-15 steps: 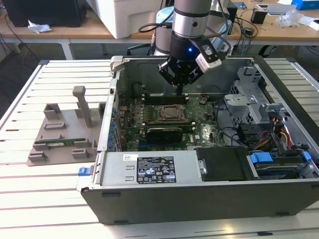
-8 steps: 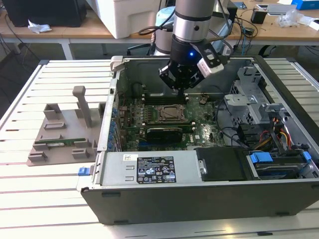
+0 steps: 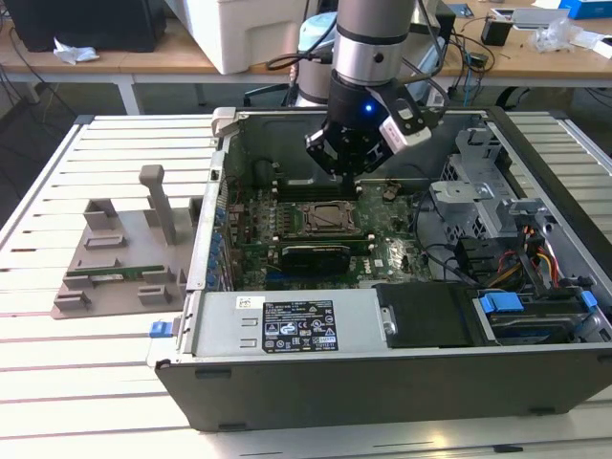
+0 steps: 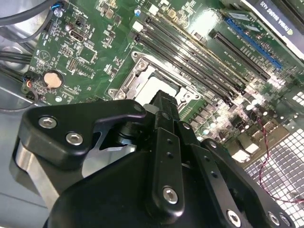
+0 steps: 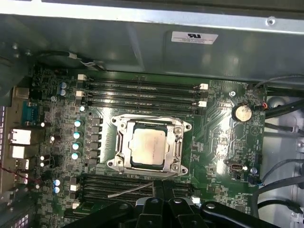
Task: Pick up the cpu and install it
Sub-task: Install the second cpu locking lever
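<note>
Slatted white counter (image 3: 105,382) carries an open computer case (image 3: 382,373); the cpu (image 5: 148,146) already lies in its socket (image 5: 178,127) on the motherboard (image 5: 218,142). The claw (image 3: 346,158) hangs above it, clenched on nothing. Risk, in my judgement: pressing on a slightly skewed chip would bend socket contacts.
</note>
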You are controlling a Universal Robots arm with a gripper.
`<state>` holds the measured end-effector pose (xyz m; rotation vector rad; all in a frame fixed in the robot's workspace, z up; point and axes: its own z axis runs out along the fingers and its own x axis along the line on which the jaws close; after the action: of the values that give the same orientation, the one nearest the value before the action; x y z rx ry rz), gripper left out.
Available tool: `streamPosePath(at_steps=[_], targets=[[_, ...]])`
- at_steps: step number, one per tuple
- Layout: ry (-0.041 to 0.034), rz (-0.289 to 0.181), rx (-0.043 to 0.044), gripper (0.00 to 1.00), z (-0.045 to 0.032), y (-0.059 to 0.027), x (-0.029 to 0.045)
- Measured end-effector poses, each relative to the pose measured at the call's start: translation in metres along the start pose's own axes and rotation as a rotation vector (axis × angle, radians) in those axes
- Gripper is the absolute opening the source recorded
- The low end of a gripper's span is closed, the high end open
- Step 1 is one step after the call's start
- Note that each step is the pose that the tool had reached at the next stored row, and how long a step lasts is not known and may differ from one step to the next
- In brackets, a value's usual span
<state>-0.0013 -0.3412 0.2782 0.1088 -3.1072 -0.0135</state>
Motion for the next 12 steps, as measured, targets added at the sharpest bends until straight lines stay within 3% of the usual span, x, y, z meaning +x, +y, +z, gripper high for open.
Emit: streamPosePath(at_steps=[1,4,5,6,7,12], targets=[[-0.0002,0.0,-0.0033,0.11,0.0001,-0.0006,0.0],[-0.0042,-0.002,-0.0588,0.11,0.0001,-0.0031,0.0003],[-0.0062,-0.003,-0.0887,0.11,0.0001,-0.006,0.0005],[-0.0072,-0.003,-0.102,0.11,0.0002,-0.0101,0.0008],[-0.0075,-0.003,-0.1058,0.11,0.0005,-0.014,0.0011],[-0.0075,-0.003,-0.1062,0.11,0.0068,-0.0211,0.0017]])
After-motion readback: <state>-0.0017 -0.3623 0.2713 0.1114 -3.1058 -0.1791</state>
